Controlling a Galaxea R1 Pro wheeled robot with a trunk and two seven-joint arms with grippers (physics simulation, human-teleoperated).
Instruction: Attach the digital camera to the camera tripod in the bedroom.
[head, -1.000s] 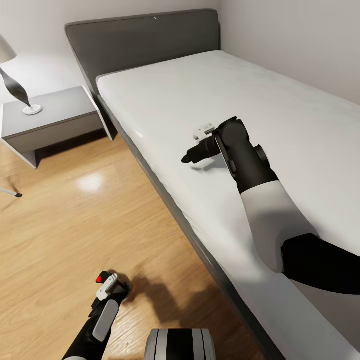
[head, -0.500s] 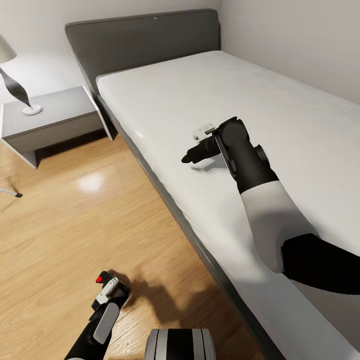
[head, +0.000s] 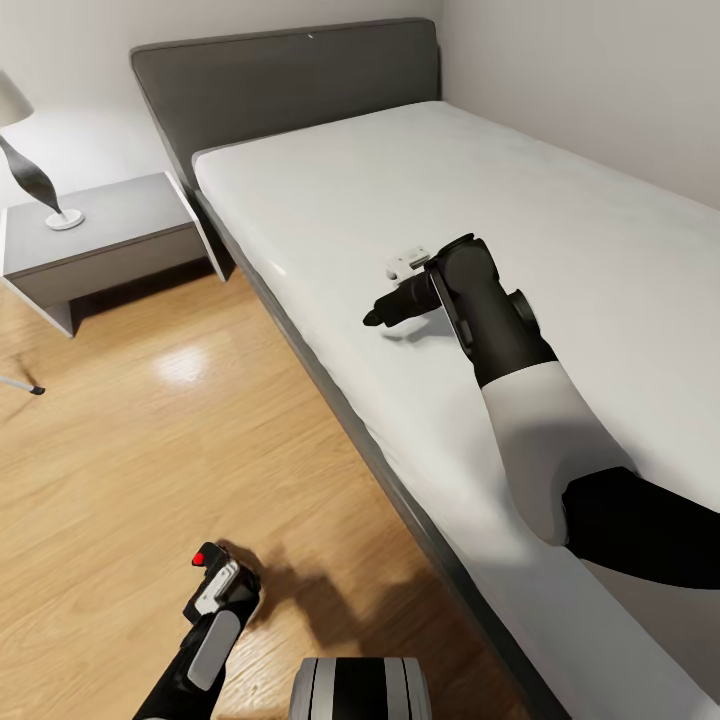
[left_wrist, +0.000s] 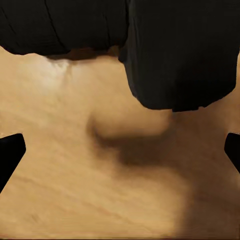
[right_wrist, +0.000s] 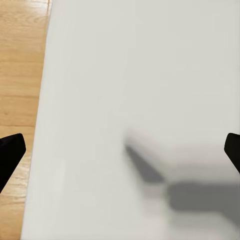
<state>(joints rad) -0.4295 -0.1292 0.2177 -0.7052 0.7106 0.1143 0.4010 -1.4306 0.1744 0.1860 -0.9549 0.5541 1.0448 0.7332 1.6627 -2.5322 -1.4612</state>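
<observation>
The digital camera is out of view. At the left edge of the head view, a thin silver leg with a black foot (head: 24, 384) rests on the wood floor; it looks like one leg of the camera tripod, whose other parts are out of frame. My right gripper (head: 376, 317) hovers just above the white mattress (head: 420, 180) near its floor-side edge. In the right wrist view the right gripper (right_wrist: 120, 152) is open, with bare mattress between its fingertips (right_wrist: 10, 152). My left gripper (left_wrist: 120, 150) hangs open over the floor, low at the front (head: 228, 585).
The grey bed frame and headboard (head: 290, 80) fill the right and back. A grey nightstand (head: 100, 235) with a lamp (head: 35, 180) stands at the back left. Light wood floor (head: 150, 450) stretches between. Two dark rounded shapes (left_wrist: 180, 55) loom close in the left wrist view.
My left arm has sunk slightly toward the bottom of the head view. The right arm and the bed have not moved.
</observation>
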